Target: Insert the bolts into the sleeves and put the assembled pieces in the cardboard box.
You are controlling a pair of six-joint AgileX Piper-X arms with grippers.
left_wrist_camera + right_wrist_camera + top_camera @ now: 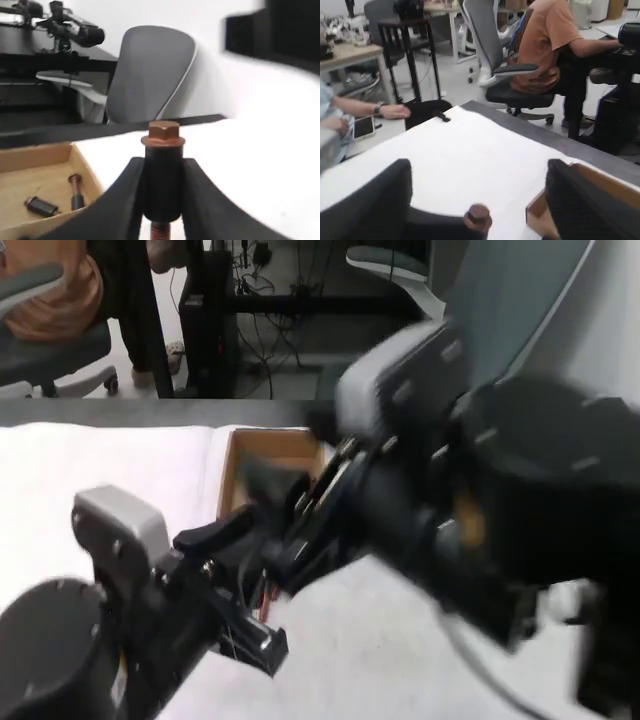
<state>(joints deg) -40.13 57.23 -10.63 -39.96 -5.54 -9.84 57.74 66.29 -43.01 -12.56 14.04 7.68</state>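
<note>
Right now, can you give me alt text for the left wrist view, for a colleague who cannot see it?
The left pincer is shut on a black sleeve with a copper bolt through it, upright above the white bench. Beside it, the cardboard box holds two pieces.

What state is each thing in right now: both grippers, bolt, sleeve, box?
black cylindrical sleeve: upright, bolt inserted.
copper hex-head bolt: seated through the sleeve, thread showing below.
left gripper: fingers shut on the sleeve.
right gripper: fingers open, empty.
brown cardboard box: open-topped, assembled piece lying inside.
</note>
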